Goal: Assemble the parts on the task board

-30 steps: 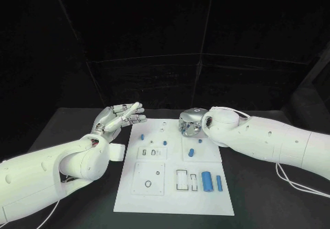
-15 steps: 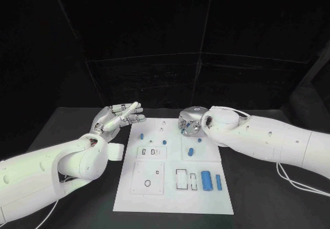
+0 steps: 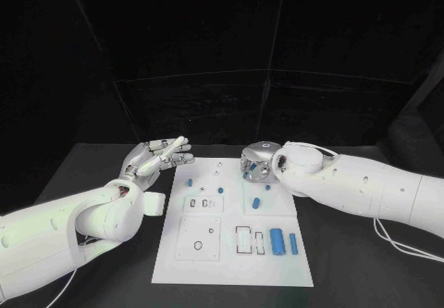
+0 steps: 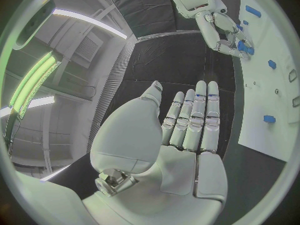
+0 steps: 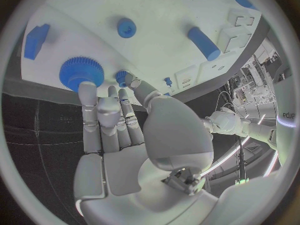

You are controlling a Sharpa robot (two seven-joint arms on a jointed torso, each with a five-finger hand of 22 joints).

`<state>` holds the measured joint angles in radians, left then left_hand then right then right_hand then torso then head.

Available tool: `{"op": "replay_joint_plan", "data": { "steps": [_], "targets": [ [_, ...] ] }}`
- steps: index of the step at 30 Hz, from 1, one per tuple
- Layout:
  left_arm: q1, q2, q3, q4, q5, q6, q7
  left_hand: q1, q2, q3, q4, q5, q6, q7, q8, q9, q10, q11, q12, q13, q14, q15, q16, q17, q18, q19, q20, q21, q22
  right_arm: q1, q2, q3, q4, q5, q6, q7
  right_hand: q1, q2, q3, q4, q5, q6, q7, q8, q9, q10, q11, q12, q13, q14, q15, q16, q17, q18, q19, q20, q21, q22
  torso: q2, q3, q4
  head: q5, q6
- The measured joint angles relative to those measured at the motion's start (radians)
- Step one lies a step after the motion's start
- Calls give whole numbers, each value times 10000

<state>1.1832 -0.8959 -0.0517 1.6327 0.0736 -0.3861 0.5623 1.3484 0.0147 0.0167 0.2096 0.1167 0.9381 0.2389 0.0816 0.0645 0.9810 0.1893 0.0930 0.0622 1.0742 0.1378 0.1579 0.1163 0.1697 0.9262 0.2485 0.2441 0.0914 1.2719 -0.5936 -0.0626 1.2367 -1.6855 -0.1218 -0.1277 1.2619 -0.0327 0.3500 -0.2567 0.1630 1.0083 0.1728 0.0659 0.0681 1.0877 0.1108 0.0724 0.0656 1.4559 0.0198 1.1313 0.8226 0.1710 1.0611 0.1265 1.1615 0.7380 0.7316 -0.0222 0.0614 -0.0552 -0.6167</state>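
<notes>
The white task board lies mid-table, with blue parts on it: small pieces at the far left, a short peg, and a thick cylinder beside a thinner one. My right hand hangs fingers-down over the board's far right. In the right wrist view its thumb and a finger are close to a small blue part right beside a blue gear, which another fingertip overlaps. My left hand is raised left of the board's far corner, fingers straight and apart, holding nothing.
More blue pieces lie on the board beyond my right hand: a round knob, a cylinder and a block. Rectangular slots and a ring recess mark the board's near half. A white cable trails off to the right.
My right hand has stayed about where it was, and blue now shows between its fingers. The left hand has hardly moved.
</notes>
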Motion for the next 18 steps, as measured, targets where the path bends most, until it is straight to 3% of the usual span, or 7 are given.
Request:
{"op": "replay_joint_plan", "data": {
  "steps": [8, 10, 18],
  "targets": [
    [0, -11, -1, 6, 0, 8, -15, 0, 0, 0, 0, 0, 0, 0, 0, 0, 0, 0, 0, 0, 0, 0, -40, 0, 0, 0, 0, 0, -6, 0, -26, 0, 26, -21, 114, -16, 4, 4, 169, 169, 0, 277, -20, 65, 20, 542, -99, 233, 38, 40, -40, 277, 261, -7, 397, -59, 353, 495, 0, -8, 21, -47, -7],
    [0, -17, -1, 5, 0, 7, -16, 0, 0, 0, 0, 0, 0, 0, 0, 0, 0, 0, 0, 0, 0, 0, -40, 0, 0, 0, 0, 0, -6, 0, -25, -1, 29, -24, 150, -17, 84, 85, 275, 168, -57, 315, -51, 65, 31, 747, -127, 304, 53, 70, -70, 362, 371, -164, 531, -89, 473, 691, 1, -8, 22, -53, -7],
    [0, -23, -1, 1, -2, 6, -16, 0, 0, 0, 0, 0, 0, 0, 0, 0, 0, 0, 0, 0, 0, 0, -40, -1, 0, 0, 0, 0, -7, 5, 30, 7, 6, -32, 305, -17, 176, 176, 475, 222, -113, 633, -123, 115, 49, 1157, -257, 358, 51, 108, -109, 535, 534, -161, 742, -160, 701, 1047, 13, -14, 22, -55, -52]
  ]
}}
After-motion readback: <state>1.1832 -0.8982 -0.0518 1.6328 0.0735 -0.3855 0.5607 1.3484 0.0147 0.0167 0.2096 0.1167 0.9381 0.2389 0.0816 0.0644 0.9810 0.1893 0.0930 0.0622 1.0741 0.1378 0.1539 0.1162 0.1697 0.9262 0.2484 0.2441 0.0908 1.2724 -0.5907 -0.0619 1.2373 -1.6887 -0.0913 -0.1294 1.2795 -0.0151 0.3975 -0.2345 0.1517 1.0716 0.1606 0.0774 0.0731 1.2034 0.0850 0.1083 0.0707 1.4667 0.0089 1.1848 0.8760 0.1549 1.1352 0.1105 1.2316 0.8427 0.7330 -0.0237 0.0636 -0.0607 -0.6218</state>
